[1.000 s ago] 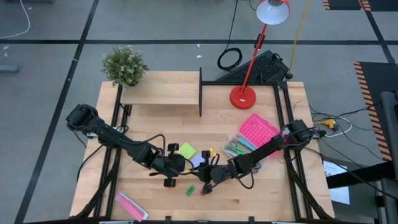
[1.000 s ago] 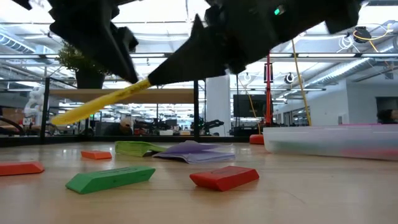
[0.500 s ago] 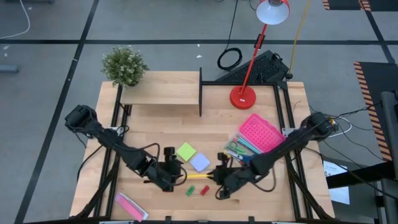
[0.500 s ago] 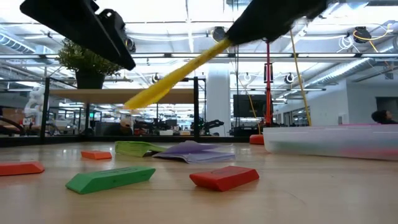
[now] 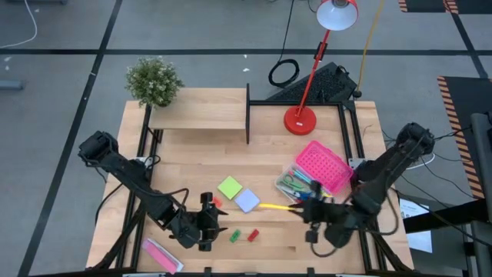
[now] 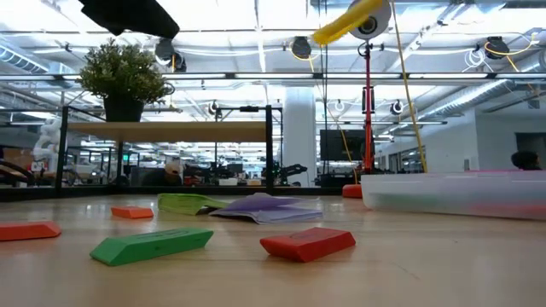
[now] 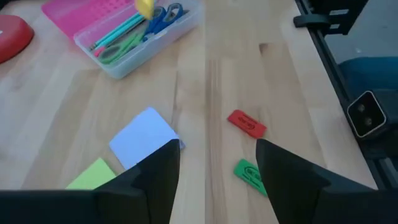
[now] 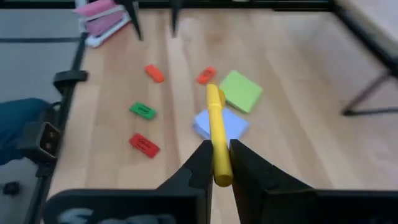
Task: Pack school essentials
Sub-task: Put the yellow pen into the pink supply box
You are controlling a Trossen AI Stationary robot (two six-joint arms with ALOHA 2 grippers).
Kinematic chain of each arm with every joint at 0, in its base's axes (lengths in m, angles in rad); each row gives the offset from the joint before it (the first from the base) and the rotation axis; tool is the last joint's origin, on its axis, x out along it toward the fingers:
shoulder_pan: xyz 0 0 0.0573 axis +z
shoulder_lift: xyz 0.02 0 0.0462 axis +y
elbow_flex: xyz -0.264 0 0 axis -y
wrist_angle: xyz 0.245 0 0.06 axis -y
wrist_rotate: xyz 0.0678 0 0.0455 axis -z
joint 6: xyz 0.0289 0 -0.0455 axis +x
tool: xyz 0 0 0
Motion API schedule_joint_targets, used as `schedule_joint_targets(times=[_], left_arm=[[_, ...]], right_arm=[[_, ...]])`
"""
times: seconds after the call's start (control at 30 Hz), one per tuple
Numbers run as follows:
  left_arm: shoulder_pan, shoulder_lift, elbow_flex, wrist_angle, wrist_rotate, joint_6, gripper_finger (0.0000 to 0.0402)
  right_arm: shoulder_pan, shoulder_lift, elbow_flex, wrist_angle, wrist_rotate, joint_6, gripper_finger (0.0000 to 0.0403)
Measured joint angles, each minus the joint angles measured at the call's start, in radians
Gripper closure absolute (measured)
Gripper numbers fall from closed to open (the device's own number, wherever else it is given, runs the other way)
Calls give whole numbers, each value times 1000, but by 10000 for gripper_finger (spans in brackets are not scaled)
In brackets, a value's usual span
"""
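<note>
The right gripper (image 5: 306, 209), lower right of the high view, clamps a yellow pen (image 5: 275, 206) between its fingers (image 8: 200, 163); the pen juts out level above the table (image 5: 192, 158), its tip pointing toward the pale-blue pad (image 5: 247, 201) at centre. In the low view the pen (image 6: 345, 19) shows at the top edge, clear of the wood. The left gripper (image 5: 206, 223), lower centre-left of the high view, hangs with fingers (image 7: 155, 171) spread apart and nothing between them. Beside the pale-blue pad lies a green pad (image 5: 230, 187). Lower centre sit a green block (image 5: 235, 235) and a red block (image 5: 252, 234), close together; an orange block (image 5: 217, 202) lies just left of the pads. Dark print marks the blocks, too small to read. At centre right a clear case (image 5: 290, 185) holds scissors (image 7: 163, 15) and pens, with a pink lid (image 5: 320, 164) touching its far side. A pink packet (image 5: 161, 255) lies at lower left.
</note>
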Motion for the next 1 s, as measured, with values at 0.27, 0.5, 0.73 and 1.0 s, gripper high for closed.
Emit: schedule_joint_targets(times=[0.27, 0.5, 0.73, 1.0], left_arm=[[-11, 0, 0, 38, -6, 39, 188], [-4, 0, 0, 40, -7, 43, 188], [-4, 0, 0, 40, -7, 47, 188], [1, 1, 0, 40, -7, 64, 188]], right_arm=[[38, -55, -120, -113, 135, 181, 371], [36, -128, -279, -218, 129, 363, 372], [36, -270, -398, -267, 52, 421, 373], [50, -393, -486, -262, 47, 455, 371]])
